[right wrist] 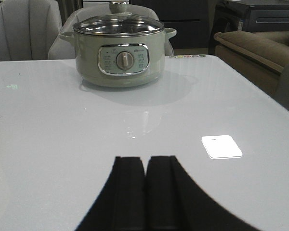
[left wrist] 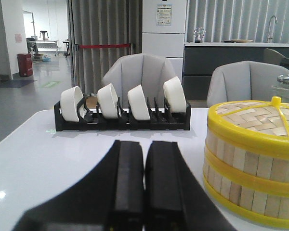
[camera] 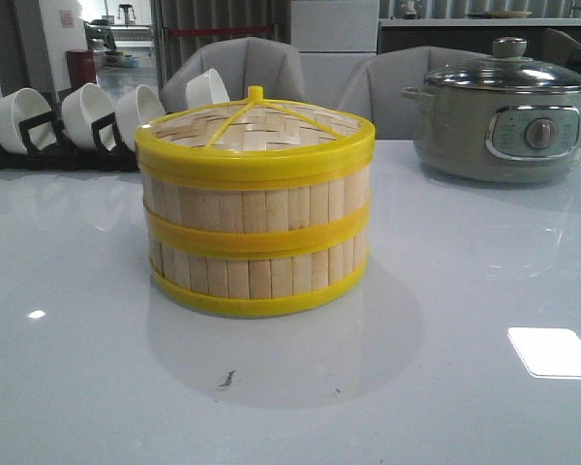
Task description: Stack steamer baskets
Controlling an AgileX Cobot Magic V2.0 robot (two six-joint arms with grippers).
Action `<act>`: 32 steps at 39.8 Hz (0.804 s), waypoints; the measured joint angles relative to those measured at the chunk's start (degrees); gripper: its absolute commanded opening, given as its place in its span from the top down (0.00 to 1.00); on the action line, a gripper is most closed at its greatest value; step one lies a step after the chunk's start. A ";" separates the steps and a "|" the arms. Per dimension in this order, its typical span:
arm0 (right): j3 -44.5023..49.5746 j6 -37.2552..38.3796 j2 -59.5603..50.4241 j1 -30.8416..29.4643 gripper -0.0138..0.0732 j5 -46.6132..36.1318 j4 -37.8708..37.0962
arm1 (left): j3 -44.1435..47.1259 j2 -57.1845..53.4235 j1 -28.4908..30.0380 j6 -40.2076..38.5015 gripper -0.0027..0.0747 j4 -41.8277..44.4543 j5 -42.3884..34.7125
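Two steamer baskets stand stacked in the middle of the table, the upper basket [camera: 257, 201] on the lower basket [camera: 257, 273]. A flat woven lid [camera: 257, 126] with a yellow knob covers the top. The stack also shows in the left wrist view, with upper basket [left wrist: 253, 161] over lower basket [left wrist: 245, 197] and lid [left wrist: 255, 118]. My left gripper [left wrist: 144, 144] is shut and empty, raised over the table, apart from the stack. My right gripper [right wrist: 146, 159] is shut and empty, pointing toward the pot. Neither gripper appears in the front view.
A grey-green electric pot [camera: 504, 121] with a glass lid stands at the back right, also in the right wrist view as pot [right wrist: 118, 53]. A black rack [camera: 58, 150] with several white bowls stands at the back left. Grey chairs [camera: 242, 63] sit behind the table.
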 measured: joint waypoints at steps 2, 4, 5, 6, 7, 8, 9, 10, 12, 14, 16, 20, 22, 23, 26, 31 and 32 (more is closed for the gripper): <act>0.00 0.00 0.00 0.00 0.81 -0.11 0.00 | 0.00 0.00 0.00 0.00 0.85 0.00 0.00; 0.00 0.00 0.00 0.00 0.81 -0.11 0.00 | 0.00 0.00 0.00 0.00 0.85 0.00 0.00; 0.00 0.00 0.00 0.00 0.81 -0.11 0.00 | 0.00 0.00 0.00 0.00 0.85 0.00 0.00; 0.00 0.00 0.00 0.00 0.81 -0.26 0.00 | 0.00 0.00 0.00 0.00 0.85 0.00 0.00; 0.00 0.00 0.00 0.00 0.81 -0.48 0.00 | 0.00 0.00 0.00 0.00 0.85 0.00 0.00; 0.00 0.00 0.00 0.00 0.81 -0.75 0.00 | 0.00 0.00 0.00 0.00 0.85 0.00 0.00; 0.00 0.00 0.00 0.00 0.81 -1.09 0.00 | 0.00 0.00 0.00 0.00 0.85 0.00 0.00; 0.00 0.00 0.00 0.00 0.81 -1.36 0.00 | 0.00 0.00 0.00 0.00 0.85 0.00 0.00; 0.00 0.00 0.00 0.00 0.81 -1.64 0.00 | 0.00 0.00 0.00 0.00 0.85 0.00 0.00; 0.00 0.00 0.00 0.00 0.81 -1.64 0.00 | 0.00 0.00 0.00 0.00 0.85 0.00 0.00; 0.00 -0.42 0.00 0.00 0.81 -1.64 0.55 | 0.00 0.00 0.00 0.00 0.85 0.00 0.00; 0.00 -2.73 0.00 0.00 0.81 -1.64 2.60 | 0.00 0.00 0.00 0.00 0.85 0.00 0.00; 0.00 -4.37 0.00 0.00 0.81 -1.64 3.96 | 0.00 0.00 0.00 0.00 0.85 0.00 0.00; 0.00 -5.33 0.00 0.00 0.81 -1.64 4.73 | 0.00 0.00 0.00 0.00 0.85 0.00 0.00; 0.00 -7.35 0.00 0.00 0.81 -1.64 6.20 | 0.00 0.00 0.00 0.00 0.85 0.00 0.00; 0.00 -8.22 0.00 0.00 0.81 -1.64 7.07 | 0.00 0.00 0.00 0.00 0.85 0.00 0.00; 0.00 -8.31 0.00 0.00 0.81 -1.64 7.21 | 0.00 0.00 0.00 0.00 0.85 0.00 0.00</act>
